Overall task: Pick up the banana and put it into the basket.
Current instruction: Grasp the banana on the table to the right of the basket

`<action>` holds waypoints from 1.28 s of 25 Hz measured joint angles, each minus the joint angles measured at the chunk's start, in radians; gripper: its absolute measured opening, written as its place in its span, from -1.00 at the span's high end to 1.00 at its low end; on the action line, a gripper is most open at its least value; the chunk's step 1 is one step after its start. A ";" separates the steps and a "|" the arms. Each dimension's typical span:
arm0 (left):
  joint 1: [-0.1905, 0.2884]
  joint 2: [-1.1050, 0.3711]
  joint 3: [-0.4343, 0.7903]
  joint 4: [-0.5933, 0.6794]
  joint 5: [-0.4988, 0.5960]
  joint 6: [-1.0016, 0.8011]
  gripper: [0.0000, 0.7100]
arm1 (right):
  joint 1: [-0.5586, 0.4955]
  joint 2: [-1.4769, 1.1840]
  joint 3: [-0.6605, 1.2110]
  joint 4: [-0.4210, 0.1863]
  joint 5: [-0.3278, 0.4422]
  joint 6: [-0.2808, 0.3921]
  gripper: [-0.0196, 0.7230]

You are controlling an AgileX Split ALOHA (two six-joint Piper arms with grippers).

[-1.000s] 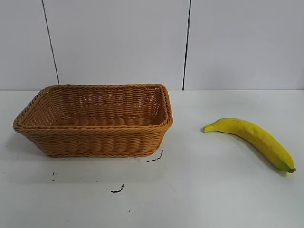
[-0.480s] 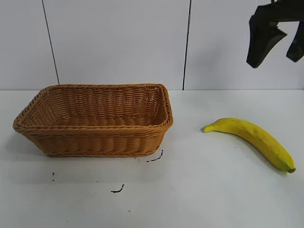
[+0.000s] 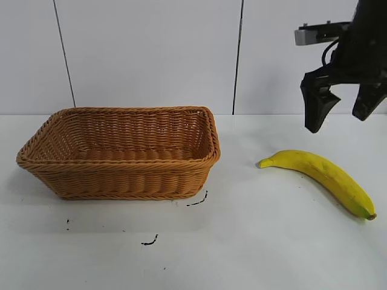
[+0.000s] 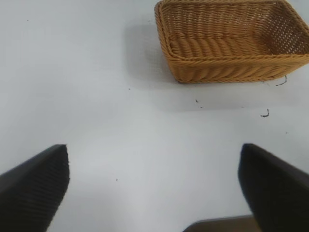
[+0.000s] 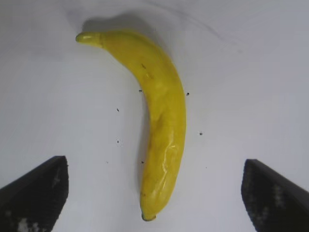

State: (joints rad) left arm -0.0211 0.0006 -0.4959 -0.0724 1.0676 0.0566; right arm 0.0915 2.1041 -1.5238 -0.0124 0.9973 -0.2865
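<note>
The banana [image 3: 320, 176] lay flat on the table [image 3: 254, 241], well to the right of the basket [image 3: 121, 152] and apart from it, its pointed tip toward the basket and its other end toward the front right edge. The right gripper [image 3: 341, 99] hung in the air above and behind it, fingers spread wide and touching nothing; in its wrist view the banana [image 5: 159, 125] sat between the two fingertips. The left gripper [image 4: 154, 193] was off to the side, fingers also wide apart, with only the basket [image 4: 231, 41] in its sight. The banana looked light, fairly stiff, smooth-skinned and curved, so it would likely roll or slip if pinched near a tapering end; the thick middle, gripped across its width, seemed the safest hold, with moderate pressure to avoid bruising
</note>
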 joint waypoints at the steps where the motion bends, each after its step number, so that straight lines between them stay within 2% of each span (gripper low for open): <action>1: 0.000 0.000 0.000 0.000 0.000 0.000 -0.94 | 0.000 0.014 0.000 -0.001 -0.004 0.000 -0.89; 16: 0.000 0.000 0.000 0.000 0.000 0.000 -0.94 | -0.004 0.096 0.000 -0.003 -0.101 0.011 -0.89; 24: 0.000 0.000 0.000 0.000 0.000 0.000 -0.94 | -0.038 0.096 0.000 -0.004 -0.098 0.045 -0.85; 27: 0.000 0.000 0.000 0.000 0.000 0.000 -0.94 | -0.036 0.096 0.000 0.012 -0.098 0.045 -0.83; 32: 0.000 0.000 0.000 0.000 0.000 0.000 -0.94 | -0.036 0.097 0.000 0.005 -0.106 0.045 -0.82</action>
State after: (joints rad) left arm -0.0211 0.0006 -0.4959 -0.0724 1.0676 0.0566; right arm 0.0558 2.2010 -1.5238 -0.0075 0.8915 -0.2412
